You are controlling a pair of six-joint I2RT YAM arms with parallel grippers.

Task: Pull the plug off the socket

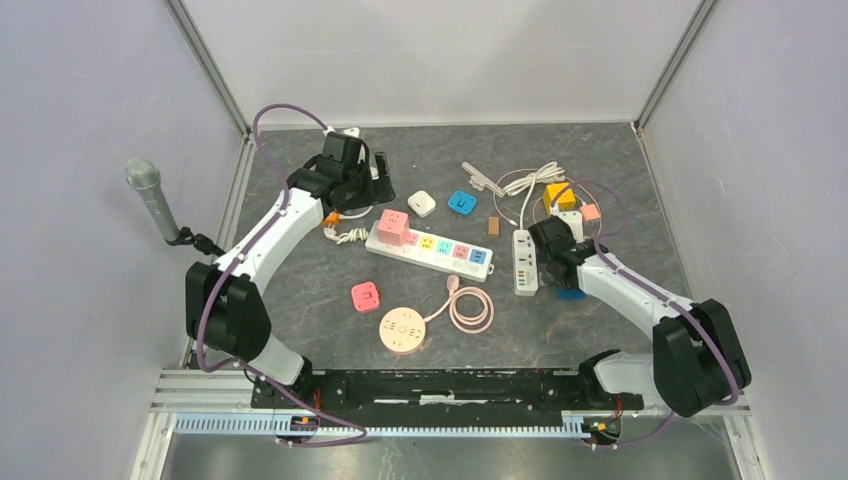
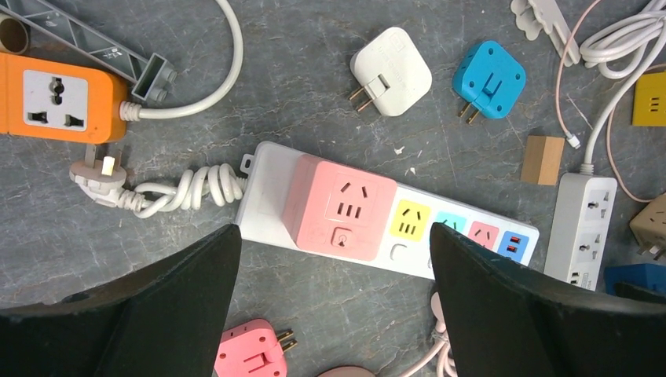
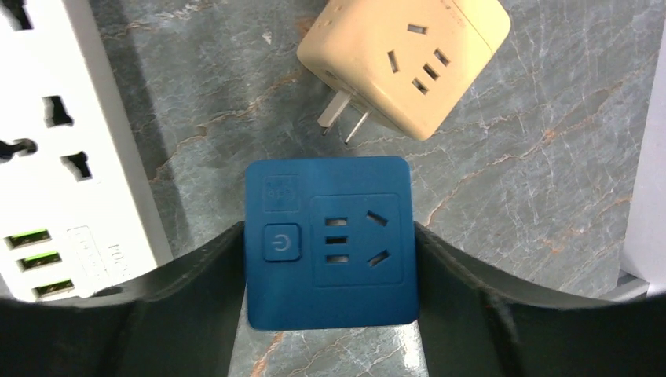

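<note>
While the grey stone-patterned counter (image 1: pixel 330 330) is littered with adapters, cords and strips, the piece that matters lies near its middle: a long white power strip (image 2: pixel 267 188) with coloured sockets. A pink cube plug (image 2: pixel 342 206) is seated squarely in the socket at its cord end. Above that pair hang the left fingers (image 2: pixel 157 314), spread wide to either side of the cube and touching neither it nor the strip. Over on the right side, the right fingers (image 3: pixel 181 314) are opening around a blue cube (image 3: pixel 330 239), which is free of any socket, just beside a smaller white strip (image 3: pixel 71 157) and near a cream cube (image 3: pixel 408 63). Whether it is lifted cannot be told. Judging by these views, the pull on the pink plug has not yet begun: closing on it and drawing it out are left.
</note>
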